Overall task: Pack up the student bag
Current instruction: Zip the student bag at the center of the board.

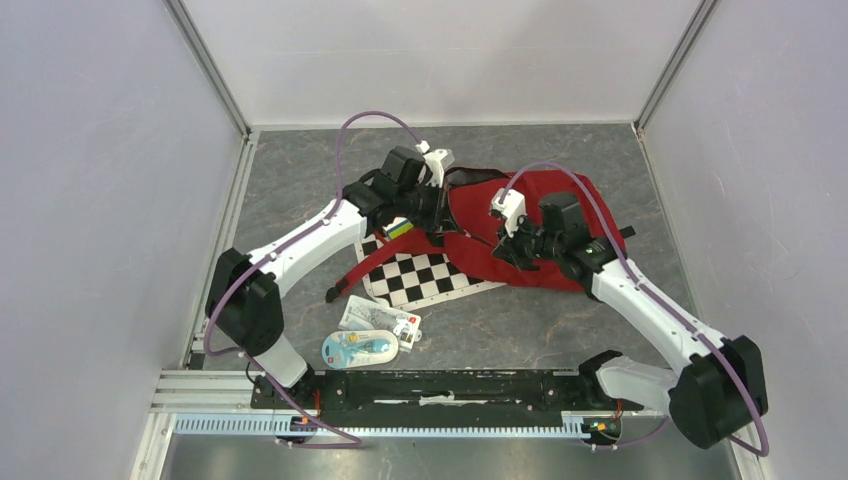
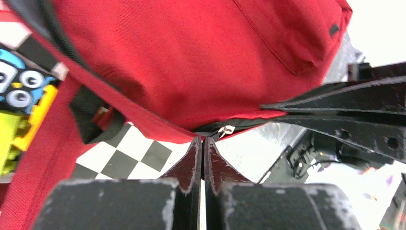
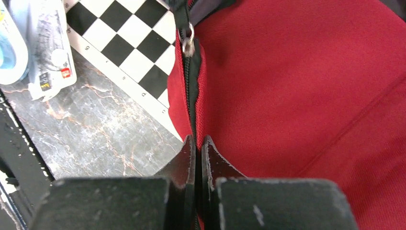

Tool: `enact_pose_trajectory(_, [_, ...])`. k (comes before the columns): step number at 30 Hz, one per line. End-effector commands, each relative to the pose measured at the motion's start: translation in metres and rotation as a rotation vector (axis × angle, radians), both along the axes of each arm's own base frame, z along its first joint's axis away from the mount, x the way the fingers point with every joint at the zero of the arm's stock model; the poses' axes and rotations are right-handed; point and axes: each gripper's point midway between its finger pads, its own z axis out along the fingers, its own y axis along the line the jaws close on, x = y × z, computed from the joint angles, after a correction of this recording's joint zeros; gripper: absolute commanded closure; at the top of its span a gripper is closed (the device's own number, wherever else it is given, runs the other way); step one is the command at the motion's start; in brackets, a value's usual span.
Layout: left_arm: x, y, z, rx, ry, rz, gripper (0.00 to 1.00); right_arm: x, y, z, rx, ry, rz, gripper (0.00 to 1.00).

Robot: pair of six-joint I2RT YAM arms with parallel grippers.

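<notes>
At the centre of the top view, the red student bag (image 1: 470, 212) lies partly over a checkered mat (image 1: 425, 280). My right gripper (image 3: 196, 140) is clamped on its black zipper seam (image 3: 192, 91); my left gripper (image 2: 201, 142) is pressed closed at its edge, beside a zipper pull (image 2: 226, 129).

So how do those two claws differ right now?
The left gripper sits at the student bag's left end, tips just under a silver zipper pull. The right gripper sits along its near edge, pinching the black zipper track, away from its slider. Both are shut.
</notes>
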Motion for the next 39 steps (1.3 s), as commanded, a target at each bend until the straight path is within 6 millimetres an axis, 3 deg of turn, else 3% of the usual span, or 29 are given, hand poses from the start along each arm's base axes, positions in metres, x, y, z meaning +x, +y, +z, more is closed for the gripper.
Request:
enact_pose_trajectory(1, [0.035,0.029,0.003,0.122,-0.065,0.132,0.98,-0.007,-0.023,-0.004,-0.075,-0.016,-0.066,1.0])
enact_pose_trajectory(7, [0.044,0.038,-0.001,0.169,-0.089,0.142,0.98,-0.015,-0.03,-0.015,-0.096,0.002,-0.072,1.0])
enact_pose_trajectory(12, [0.077,0.046,0.001,0.21,-0.138,0.202,0.98,-0.023,-0.034,-0.019,-0.114,0.006,-0.075,1.0])
enact_pose_trajectory(17, [0.114,0.064,0.017,0.227,-0.201,0.301,0.98,-0.03,-0.034,-0.019,-0.118,0.017,-0.069,1.0])
enact_pose_trajectory(23, [0.131,0.081,0.021,0.287,-0.238,0.309,0.98,-0.034,-0.03,-0.019,-0.125,0.012,-0.057,1.0])
enact_pose_trajectory(25, [0.129,0.078,0.023,0.264,-0.237,0.273,0.98,-0.031,-0.027,-0.014,-0.109,0.009,-0.066,0.95])
enact_pose_trajectory(29, [0.102,0.051,0.028,0.127,-0.22,0.105,0.98,-0.013,-0.014,0.014,-0.02,-0.021,-0.115,0.55])
enact_pose_trajectory(31, [0.084,0.04,0.029,0.047,-0.196,0.036,0.98,-0.003,-0.005,0.03,0.025,-0.029,-0.131,0.43])
enact_pose_trajectory(34, [0.066,0.032,0.024,-0.019,-0.139,-0.008,0.98,0.011,0.011,0.048,0.084,-0.048,-0.11,0.4])
enact_pose_trajectory(39, [0.053,0.035,0.02,-0.034,-0.112,-0.001,0.98,0.033,0.033,0.059,0.152,-0.084,-0.078,0.4])
